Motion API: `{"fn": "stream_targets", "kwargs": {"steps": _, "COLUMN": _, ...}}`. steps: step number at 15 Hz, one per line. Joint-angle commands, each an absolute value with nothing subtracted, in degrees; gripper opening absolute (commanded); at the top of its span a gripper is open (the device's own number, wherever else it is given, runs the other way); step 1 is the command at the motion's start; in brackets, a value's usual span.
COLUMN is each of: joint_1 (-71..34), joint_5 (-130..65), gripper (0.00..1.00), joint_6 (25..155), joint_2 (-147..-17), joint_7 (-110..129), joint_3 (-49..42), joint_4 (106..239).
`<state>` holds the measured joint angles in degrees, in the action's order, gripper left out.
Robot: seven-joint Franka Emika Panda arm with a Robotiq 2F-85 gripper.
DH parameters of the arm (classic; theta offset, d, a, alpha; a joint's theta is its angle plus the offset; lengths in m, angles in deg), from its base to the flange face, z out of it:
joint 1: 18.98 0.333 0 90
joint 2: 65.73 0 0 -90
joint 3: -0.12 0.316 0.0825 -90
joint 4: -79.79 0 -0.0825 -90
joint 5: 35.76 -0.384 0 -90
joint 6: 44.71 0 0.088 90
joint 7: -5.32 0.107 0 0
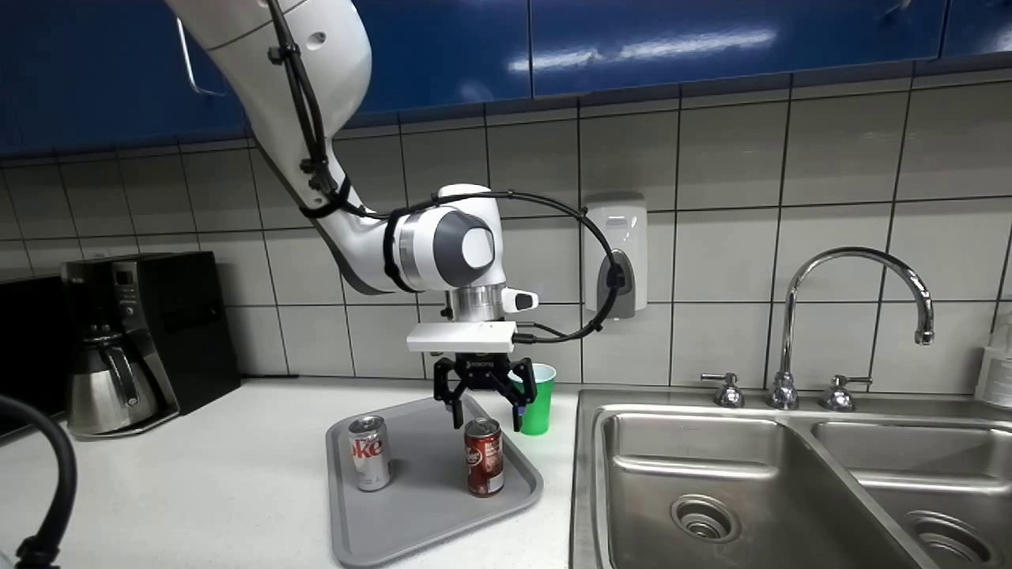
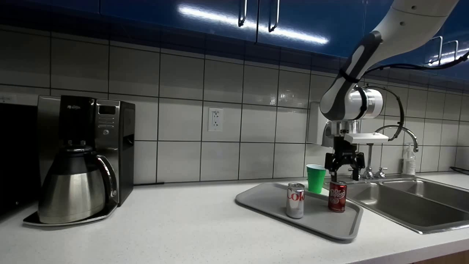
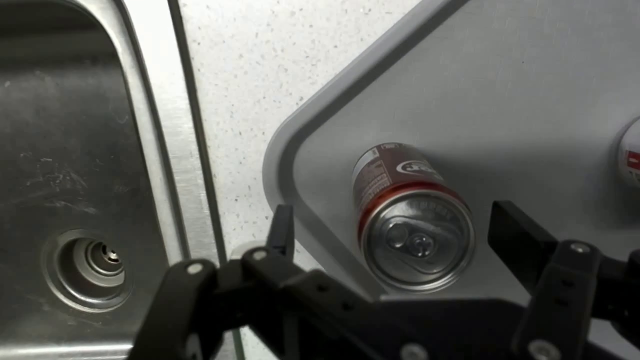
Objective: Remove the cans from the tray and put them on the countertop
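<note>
The grey tray (image 1: 427, 514) lies on the white countertop (image 1: 198, 482), beside the sink; it also shows in an exterior view (image 2: 263, 198) and the wrist view (image 3: 525, 75). Two cans stand upright on it. The dark red-brown can (image 1: 484, 466) is near the tray's sink-side corner, also in view here (image 2: 337, 200) and in the wrist view (image 3: 415, 240). The silver-white can (image 1: 369, 458) stands apart toward the coffee maker (image 2: 295, 203); the wrist view cuts it off (image 3: 632, 155). My gripper (image 1: 488, 419) is open above the dark red-brown can, its fingers (image 3: 392, 215) apart on either side of the can top, not touching it.
A green cup (image 1: 539, 403) stands just behind the tray, close to the gripper, also in an exterior view (image 2: 316, 179). The steel sink (image 1: 589, 474) with its faucet (image 1: 791, 332) is beside the tray. A coffee maker (image 2: 110, 146) stands on the opposite side. A tiled wall and soap dispenser (image 1: 617, 245) are behind.
</note>
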<state>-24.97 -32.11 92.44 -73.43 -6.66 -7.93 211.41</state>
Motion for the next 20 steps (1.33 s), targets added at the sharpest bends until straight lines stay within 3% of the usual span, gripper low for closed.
{"fn": "stream_targets", "kwargs": {"steps": 1, "joint_1": -25.2, "joint_5": -32.8, "gripper": 1.00, "joint_6": 92.7, "joint_2": -75.7, "joint_7": -5.7, "joint_3": -6.6, "joint_4": 209.2}}
{"fn": "stream_targets", "kwargs": {"steps": 13, "joint_1": -25.2, "joint_5": -32.4, "gripper": 1.00, "joint_6": 93.4, "joint_2": -79.3, "joint_7": -5.2, "joint_3": -5.9, "joint_4": 208.0}}
{"fn": "stream_targets", "kwargs": {"steps": 14, "joint_1": -25.3, "joint_5": -32.6, "gripper": 0.95, "joint_6": 93.5, "joint_2": -79.2, "joint_7": -5.5, "joint_3": -5.9, "joint_4": 208.0}}
{"fn": "stream_targets", "kwargs": {"steps": 15, "joint_1": -25.4, "joint_5": -32.7, "gripper": 0.72, "joint_6": 93.5, "joint_2": -79.1, "joint_7": -5.7, "joint_3": -5.8, "joint_4": 208.0}}
{"fn": "stream_targets", "kwargs": {"steps": 17, "joint_1": -25.4, "joint_5": -32.7, "gripper": 0.68, "joint_6": 93.6, "joint_2": -78.9, "joint_7": -5.9, "joint_3": -5.8, "joint_4": 208.1}}
{"fn": "stream_targets", "kwargs": {"steps": 20, "joint_1": -25.4, "joint_5": -32.8, "gripper": 0.44, "joint_6": 93.8, "joint_2": -78.5, "joint_7": -6.1, "joint_3": -5.7, "joint_4": 208.3}}
